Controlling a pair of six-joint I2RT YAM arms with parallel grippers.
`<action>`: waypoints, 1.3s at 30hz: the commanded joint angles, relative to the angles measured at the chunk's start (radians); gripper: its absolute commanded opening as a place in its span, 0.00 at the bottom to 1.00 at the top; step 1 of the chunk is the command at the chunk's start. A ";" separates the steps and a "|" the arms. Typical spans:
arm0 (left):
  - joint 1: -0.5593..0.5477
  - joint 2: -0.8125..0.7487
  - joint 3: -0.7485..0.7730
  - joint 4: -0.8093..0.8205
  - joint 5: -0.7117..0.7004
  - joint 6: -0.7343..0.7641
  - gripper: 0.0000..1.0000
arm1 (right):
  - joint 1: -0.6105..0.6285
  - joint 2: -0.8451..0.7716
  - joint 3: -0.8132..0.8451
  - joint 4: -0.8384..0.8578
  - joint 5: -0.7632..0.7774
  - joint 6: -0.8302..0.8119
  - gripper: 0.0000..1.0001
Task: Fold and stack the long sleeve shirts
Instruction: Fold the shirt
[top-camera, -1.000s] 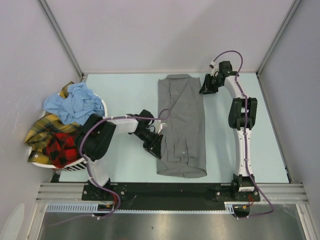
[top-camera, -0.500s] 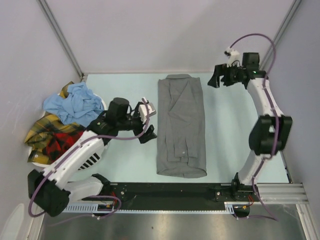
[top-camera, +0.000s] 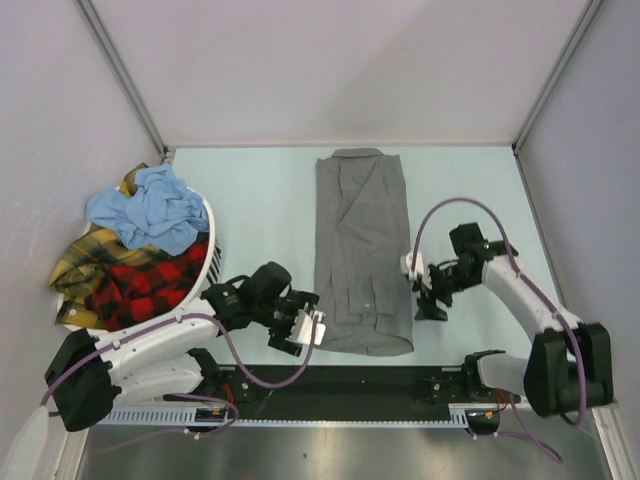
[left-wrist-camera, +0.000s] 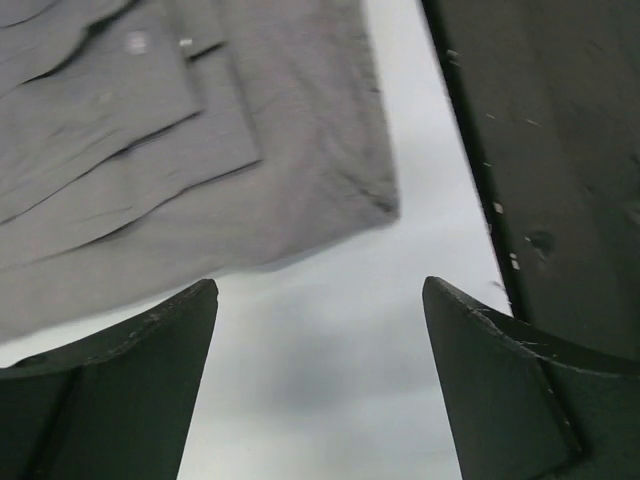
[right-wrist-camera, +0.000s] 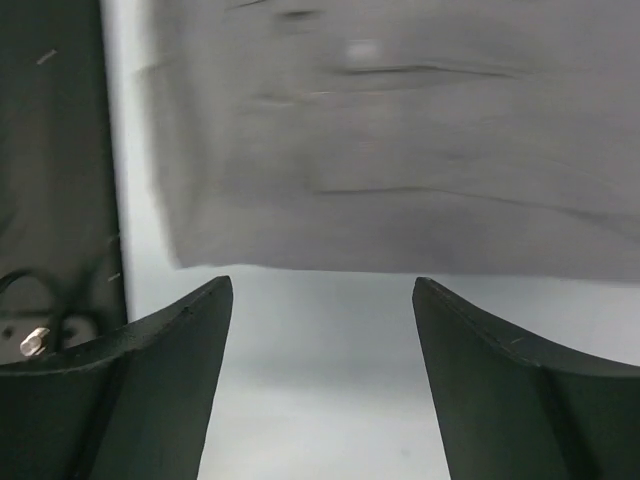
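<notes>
A plain grey long sleeve shirt lies folded into a long strip down the middle of the table, collar at the far end. My left gripper stands open just left of its near-left corner, apart from the cloth. In the left wrist view that corner of the grey shirt lies ahead of the left gripper, with bare table between the fingers. My right gripper is open beside the shirt's right edge near the hem. The right wrist view shows the grey shirt just beyond the right gripper, which holds nothing.
A white basket at the left holds a light blue shirt, a yellow plaid shirt and a red-and-black plaid shirt. The black base rail runs along the near edge. Grey walls enclose the table.
The right gripper swung from the shirt's far end down to its near end, while the left stayed near that end on the other side. Both grippers have opened.
</notes>
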 joint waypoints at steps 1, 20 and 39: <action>-0.072 0.023 -0.029 0.068 -0.032 0.150 0.87 | 0.103 -0.201 -0.106 -0.122 0.015 -0.322 0.77; -0.198 0.298 -0.027 0.186 -0.077 0.225 0.63 | 0.310 -0.148 -0.366 0.254 0.164 -0.407 0.55; -0.236 0.163 0.002 0.175 -0.083 0.056 0.00 | 0.352 -0.425 -0.384 0.248 0.173 -0.129 0.00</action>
